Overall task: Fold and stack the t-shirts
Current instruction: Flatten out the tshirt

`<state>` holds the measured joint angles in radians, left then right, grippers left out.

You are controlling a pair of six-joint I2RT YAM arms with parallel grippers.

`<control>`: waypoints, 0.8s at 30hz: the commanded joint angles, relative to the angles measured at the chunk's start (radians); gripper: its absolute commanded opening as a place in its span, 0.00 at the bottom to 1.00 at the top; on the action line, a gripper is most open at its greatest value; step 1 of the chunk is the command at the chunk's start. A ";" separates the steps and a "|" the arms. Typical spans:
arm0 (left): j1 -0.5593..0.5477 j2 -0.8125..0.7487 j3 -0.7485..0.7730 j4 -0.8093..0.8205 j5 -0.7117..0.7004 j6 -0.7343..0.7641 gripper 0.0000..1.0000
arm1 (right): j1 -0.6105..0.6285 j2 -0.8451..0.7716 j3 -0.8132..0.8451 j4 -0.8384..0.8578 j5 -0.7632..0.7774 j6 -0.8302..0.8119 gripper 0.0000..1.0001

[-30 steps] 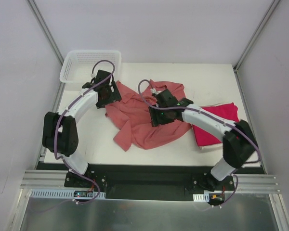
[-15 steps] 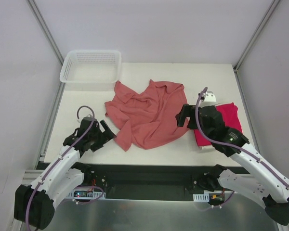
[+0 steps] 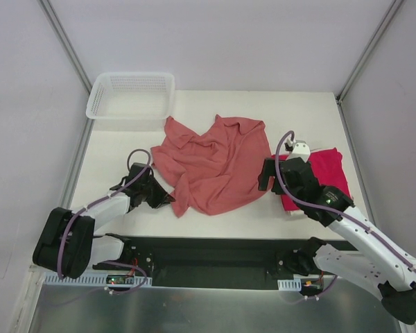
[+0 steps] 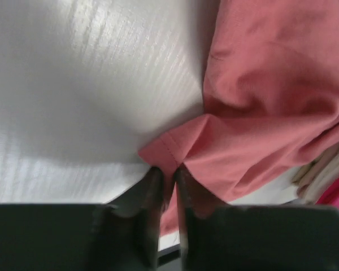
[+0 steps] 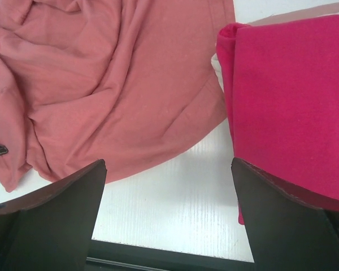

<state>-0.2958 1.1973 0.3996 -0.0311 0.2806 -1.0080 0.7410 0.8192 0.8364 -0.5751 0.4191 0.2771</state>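
Top external view: the salmon-pink t-shirt point(image 3: 215, 163) lies crumpled on the table point(image 3: 298, 118), starting just off the basket point(image 3: 132, 75)'s near right corner and spreading away from it toward the arm bases. The crimson t-shirt point(image 3: 329, 163) sits folded farther out from the basket on the same side, beyond the salmon one, with their edges close.

The left gripper point(image 3: 168, 199) is low on the table, on the near side of the basket. In the left wrist view its fingers point(image 4: 152, 192) are drawn almost together, with a hemmed corner of the salmon-pink t-shirt pinched between them. From that pinch most of the rest of the cloth runs up and away, angling toward the crimson t-shirt. Its long bunched fold points back at the gripper.

The right gripper point(image 3: 265, 173) hangs over the strip of bare table between the two shirts. Its jaws are spread wide and hold nothing.

The left arm has the near corner, so spreading the shirt likely depends on a second hold on the edge farthest from the basket. The right gripper is clearly the closer one, with that edge just beside it on its basket side.
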 commanded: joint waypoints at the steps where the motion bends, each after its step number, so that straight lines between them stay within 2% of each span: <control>1: -0.011 0.036 0.012 0.094 0.069 -0.021 0.00 | -0.002 0.006 0.003 -0.035 0.059 0.020 0.97; 3: -0.011 -0.017 0.005 0.079 0.045 -0.012 0.00 | -0.002 0.020 0.003 -0.054 0.067 0.022 0.97; 4: -0.011 -0.046 0.010 0.000 0.020 -0.006 0.00 | -0.003 0.029 0.003 -0.057 0.063 0.022 0.97; 7: -0.009 -0.183 0.062 -0.200 -0.186 0.015 0.00 | -0.003 0.063 0.010 -0.071 0.040 0.017 0.97; 8: -0.009 -0.256 0.100 -0.348 -0.251 0.020 0.00 | -0.002 0.073 0.012 -0.078 0.041 0.017 0.97; 9: -0.008 -0.290 0.120 -0.416 -0.388 0.023 0.00 | -0.002 0.093 0.015 -0.081 0.043 0.020 0.97; 11: 0.007 -0.388 0.175 -0.591 -0.493 0.031 0.00 | -0.002 0.118 0.018 -0.080 0.034 0.020 0.97; 12: 0.018 -0.416 0.192 -0.636 -0.589 0.029 0.00 | -0.002 0.145 0.021 -0.080 0.033 0.022 0.97; 15: 0.058 -0.490 0.263 -0.806 -0.742 0.006 0.00 | -0.003 0.202 0.030 -0.081 0.017 0.036 0.97; 20: 0.078 -0.539 0.361 -0.967 -0.900 -0.053 0.00 | -0.003 0.285 0.035 -0.083 -0.035 0.079 0.97; 24: 0.080 -0.556 0.377 -0.991 -0.891 -0.060 0.00 | 0.000 0.319 0.023 -0.083 -0.074 0.152 0.98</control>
<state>-0.2218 0.6586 0.7368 -0.8894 -0.5068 -1.0393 0.7410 1.1206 0.8371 -0.6476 0.3912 0.3420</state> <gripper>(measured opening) 0.012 0.973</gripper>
